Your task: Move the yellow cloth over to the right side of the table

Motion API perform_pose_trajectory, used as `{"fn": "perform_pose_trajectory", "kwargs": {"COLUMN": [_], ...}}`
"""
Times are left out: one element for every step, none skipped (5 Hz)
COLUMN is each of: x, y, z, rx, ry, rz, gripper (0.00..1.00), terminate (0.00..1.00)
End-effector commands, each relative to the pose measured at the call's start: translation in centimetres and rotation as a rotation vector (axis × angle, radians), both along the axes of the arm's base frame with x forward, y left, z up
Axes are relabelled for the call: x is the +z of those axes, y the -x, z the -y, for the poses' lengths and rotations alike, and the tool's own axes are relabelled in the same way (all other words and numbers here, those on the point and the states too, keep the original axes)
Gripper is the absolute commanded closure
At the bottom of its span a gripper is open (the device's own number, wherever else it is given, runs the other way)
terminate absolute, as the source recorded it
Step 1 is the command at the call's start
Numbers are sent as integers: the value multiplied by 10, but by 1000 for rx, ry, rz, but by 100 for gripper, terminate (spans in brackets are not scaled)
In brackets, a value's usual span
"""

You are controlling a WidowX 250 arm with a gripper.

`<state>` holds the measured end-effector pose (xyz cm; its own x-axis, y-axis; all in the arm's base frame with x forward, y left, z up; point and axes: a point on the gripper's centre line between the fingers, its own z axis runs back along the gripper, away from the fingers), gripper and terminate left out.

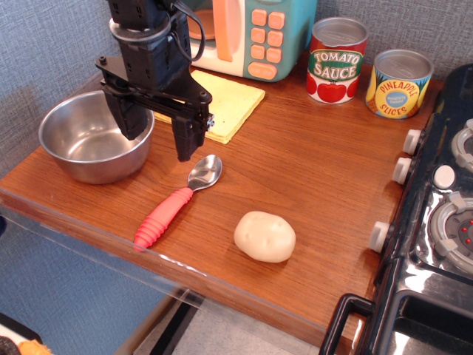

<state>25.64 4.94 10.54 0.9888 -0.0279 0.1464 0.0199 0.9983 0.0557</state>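
I am working at a toy kitchen: a wood-grain table (pixel 310 170), black stove (pixel 436 222) with white knobs, toy microwave (pixel 259 33), tomato sauce can (pixel 336 59) and pineapple slices can (pixel 399 83).

Spoon (pixel 177 201) between bowl (pixel 94 137) and potato (pixel 264 236)

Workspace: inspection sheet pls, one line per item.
Surface: table, wood-grain, bare toward the right.
Job's things: yellow cloth flat at the back, partly hidden by the arm, not gripped.
Clutter: steel bowl left; red-handled spoon; potato; tomato sauce can; pineapple can.
Grippers: pincer open, empty, over the bowl's right edge.
Cables: black cable on the arm.
Surroundings: toy microwave behind; stove right.
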Motion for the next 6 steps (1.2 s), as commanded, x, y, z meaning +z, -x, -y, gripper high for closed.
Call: {"fn": "perform_pose_trajectory", "kwargs": {"x": [0, -4, -5, -5, -8, -23], "y": [0, -28, -55, -84, -113, -134], "z": [0, -13, -24, -35, -47, -62], "rx": [0, 44, 87, 106, 64, 34], "ry": [0, 18, 39, 55, 49, 65], "rz": [0, 7, 20, 36, 52, 50], "gripper": [0, 0, 0, 0, 0, 0], "terminate": [0, 0, 0, 0, 0, 0]}}
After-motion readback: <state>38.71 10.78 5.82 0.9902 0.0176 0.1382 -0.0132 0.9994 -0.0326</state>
